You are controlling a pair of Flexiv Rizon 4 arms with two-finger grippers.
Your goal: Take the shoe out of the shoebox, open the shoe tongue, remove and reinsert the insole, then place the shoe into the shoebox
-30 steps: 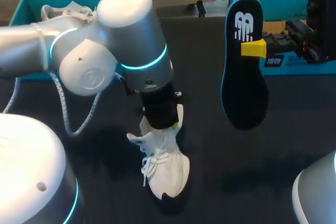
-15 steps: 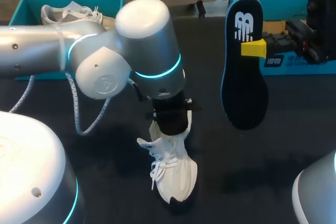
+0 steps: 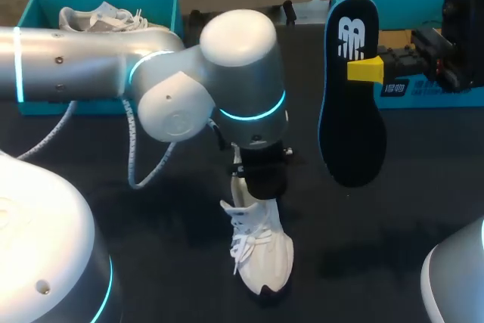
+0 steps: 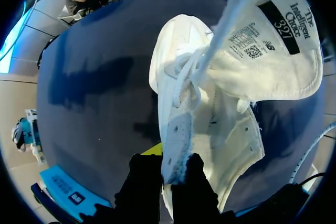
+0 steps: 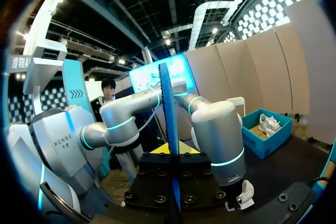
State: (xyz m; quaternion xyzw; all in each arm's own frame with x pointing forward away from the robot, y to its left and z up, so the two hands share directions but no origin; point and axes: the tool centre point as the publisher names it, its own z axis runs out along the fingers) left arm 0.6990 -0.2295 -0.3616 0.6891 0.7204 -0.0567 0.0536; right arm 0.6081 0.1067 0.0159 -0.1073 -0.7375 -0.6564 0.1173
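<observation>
Head view shows the white shoe (image 3: 261, 251) on the counter (image 3: 393, 225), probably light and soft, left jaws pinched on its collar wall, right jaws clamped mid-edge on the thin, likely floppy insole (image 3: 352, 119) held aloft.

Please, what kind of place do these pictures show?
Probably a robot test bench for shoe handling: a dark table, teal shoeboxes at its far edge, the left tool holding a white shoe, the right tool an insole.

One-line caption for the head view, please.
Left pincer grips the white shoe standing on the black table; right pincer holds the dark insole clear of it.
</observation>
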